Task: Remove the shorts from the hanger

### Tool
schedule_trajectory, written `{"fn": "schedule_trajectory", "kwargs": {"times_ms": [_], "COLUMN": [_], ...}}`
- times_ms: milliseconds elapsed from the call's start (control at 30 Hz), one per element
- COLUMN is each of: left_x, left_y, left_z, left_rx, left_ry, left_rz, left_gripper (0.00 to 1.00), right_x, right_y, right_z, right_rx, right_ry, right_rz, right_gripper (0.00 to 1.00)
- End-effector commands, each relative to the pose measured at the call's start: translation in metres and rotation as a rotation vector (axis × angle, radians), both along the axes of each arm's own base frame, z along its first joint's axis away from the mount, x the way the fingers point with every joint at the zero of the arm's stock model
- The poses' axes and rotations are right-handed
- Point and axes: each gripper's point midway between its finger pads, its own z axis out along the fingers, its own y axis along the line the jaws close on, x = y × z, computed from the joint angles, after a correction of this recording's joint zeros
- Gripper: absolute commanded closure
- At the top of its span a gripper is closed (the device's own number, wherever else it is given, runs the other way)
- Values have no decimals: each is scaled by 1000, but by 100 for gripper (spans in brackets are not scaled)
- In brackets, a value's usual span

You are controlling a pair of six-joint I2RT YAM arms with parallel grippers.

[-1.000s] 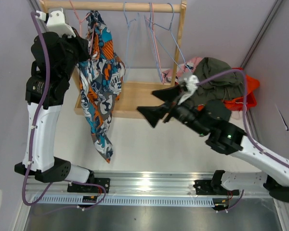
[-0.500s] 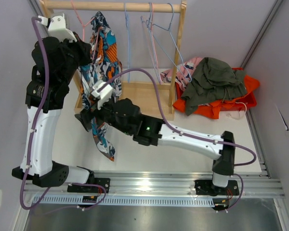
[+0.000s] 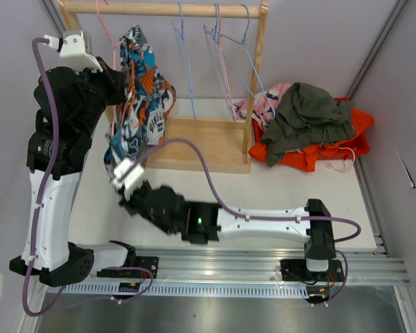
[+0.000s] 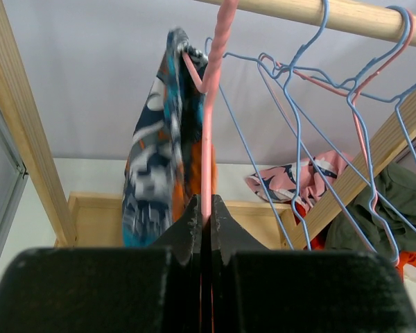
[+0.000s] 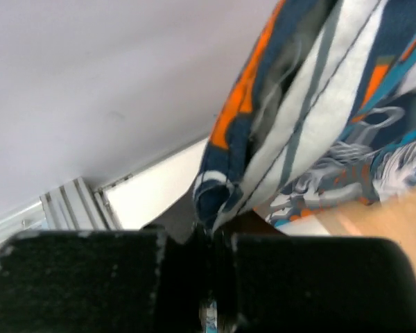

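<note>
From above, the left fingers [image 4: 202,210] sit hidden behind their own arm, and the right fingers [image 5: 210,239] blur into cloth. Only the wrist views settle them. The left pair is clamped on a pink hanger [image 4: 208,118] on the rack [image 3: 159,9]; the right pair pinches the hem of the printed shorts [image 3: 142,104]. These hang bunched at the rack's far left, blue, orange and white, drawn toward the near left. On the bench [image 3: 277,184] at right, olive shorts [image 3: 312,111] half cover pink shorts [image 3: 263,104] and orange shorts [image 3: 295,156].
</note>
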Motion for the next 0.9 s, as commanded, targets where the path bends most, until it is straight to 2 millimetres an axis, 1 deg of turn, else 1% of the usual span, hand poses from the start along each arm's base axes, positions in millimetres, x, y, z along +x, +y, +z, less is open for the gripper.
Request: {"fn": "schedule_trajectory", "kwargs": {"times_ms": [0,33,67,100,133,167,200,233,300,333,400,433,467,500,533,567,600,633,667,700,733,767,800,833,867], "left_x": [-4,-3,-3,-1,2,3,3,3,2,-1,-11,-16,-28,-29,-36,-49,-51,-57,-63,-74,-81,-88,-96,-103,-106], "left_y": [11,13,18,21,23,25,26,25,21,19,11,7,5,-6,-15,-19,-23,-23,-28,-27,-32,-34,-33,-36,-35], "left_z": [38,39,41,41,40,38,37,35,30,29,18,12,3,-20,-29,-35,-68,-77,-91,-102,-110,-111,-110,-109,-109], "left_rx": [-34,-22,-19,-12,1,5,5,5,5,-5,-6,-25,-20,-5,-3,-4,18,17,20,4,-6,-20,-34,-45,-47], "left_ry": [-137,-143,-148,-149,-146,-141,-140,-136,-122,-114,-70,-41,-7,54,80,95,188,214,251,288,313,318,313,323,328], "left_rz": [44,55,85,99,111,126,128,125,101,88,33,10,-22,-71,-124,-150,-157,-158,-177,-184,-216,-234,-243,-271,-269], "left_gripper": [100,100,100,100,100,100,100,100,100,100,100,100,100,100,100,100,100,100,100,100,100,100,100,100,100], "right_x": [-72,-106,-120,-127,-140,-160,-164,-166,-164,-160,-136,-126,-113,-85,-70,-52,-39,3,22,39,82,97,113,128,147], "right_y": [-26,-32,-36,-45,-49,-52,-55,-57,-58,-57,-57,-55,-53,-52,-51,-51,-48,-53,-56,-54,-60,-62,-65,-69,-77], "right_z": [-1,-6,-16,-40,-52,-62,-69,-83,-87,-81,-71,-59,-50,-42,-34,-13,-4,0,28,37,30,54,55,51,48], "right_rx": [-27,-44,-62,-107,-135,-135,-145,-167,-170,-148,-139,-110,-96,-99,-92,-62,-59,-87,-38,-33,-70,-29,-32,-52,-52], "right_ry": [-44,-41,-36,-32,-23,17,27,40,51,47,6,3,-9,-42,-56,-70,-94,-123,-131,-140,-132,-137,-133,-125,-111], "right_rz": [3,44,45,17,31,60,54,56,34,20,-17,-26,-36,-57,-70,-88,-77,-139,-154,-140,-199,-204,-220,-239,-274], "right_gripper": [100,100,100,100,100,100,100,100,100,100,100,100,100,100,100,100,100,100,100,100,100,100,100,100,100]}}
